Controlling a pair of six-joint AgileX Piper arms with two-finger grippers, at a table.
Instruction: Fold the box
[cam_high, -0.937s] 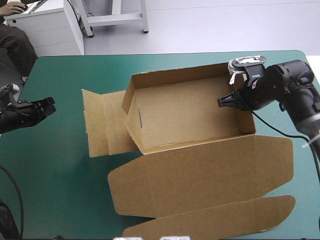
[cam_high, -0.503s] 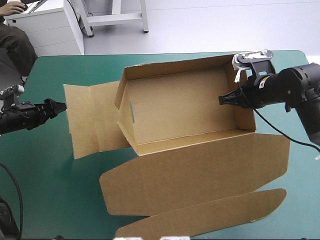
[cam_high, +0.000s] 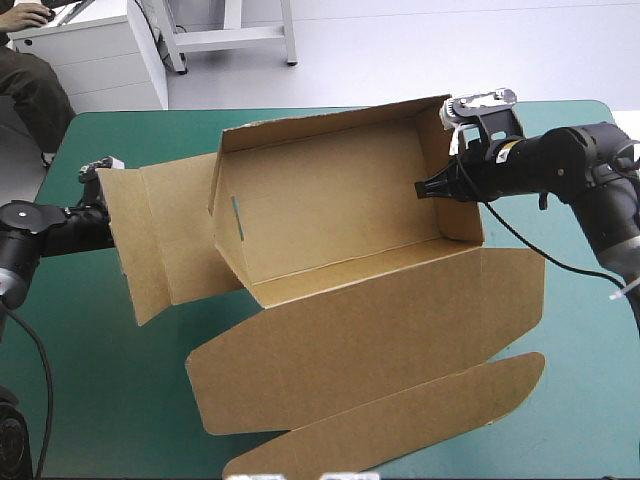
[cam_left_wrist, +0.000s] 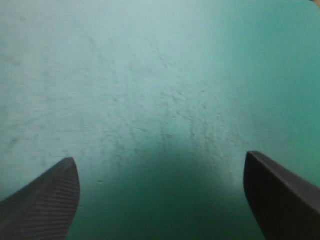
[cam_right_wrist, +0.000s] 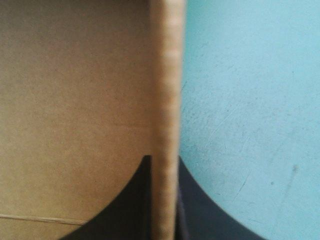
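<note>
The box stands as an open tray in the upper middle of the high view, with all four walls raised and turned a little askew to the table's edges. Its lid is raised off the cover and spreads from the tray's near wall toward the lower middle of the frame. The long rounded tuck flap ends it near the bottom edge. A narrow slot is cut in the tray's left end wall. From that end a side flap sticks out toward the left of the frame, tilted up off the table.

The right gripper comes in from the upper right and is clamped on the tray's right end wall, one finger inside the tray and one outside. In its wrist view the fingers are all but closed, with the wall's cut edge pinched between them.

The left gripper is at the left of the frame, at the side flap's outer edge, and the flap hides its tip in the high view. In its wrist view the fingers stand wide apart and hold nothing, with only the teal-green cover between them.
</note>
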